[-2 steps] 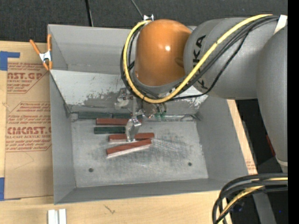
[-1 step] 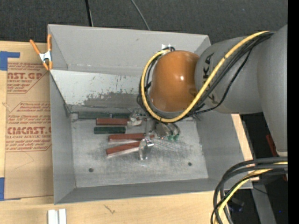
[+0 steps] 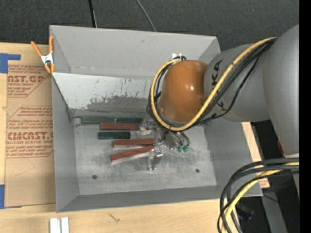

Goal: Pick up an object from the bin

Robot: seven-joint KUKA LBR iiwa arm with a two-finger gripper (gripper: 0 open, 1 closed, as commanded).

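Reaches in from the right with grey arm point(image 3: 272, 81) bent, orange wrist cover point(image 3: 182, 89) looped by yellow and black cables point(image 3: 154, 89), gripper point(image 3: 156, 154) pointed down and low beneath it

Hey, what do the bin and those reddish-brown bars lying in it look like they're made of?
Bin: grey sheet metal, matte, with scuffed, worn patches on the sloped back wall.
Reddish-brown bars: flat, straight-edged sticks of even, dull colour, possibly painted wood or plastic; the view can't settle which.
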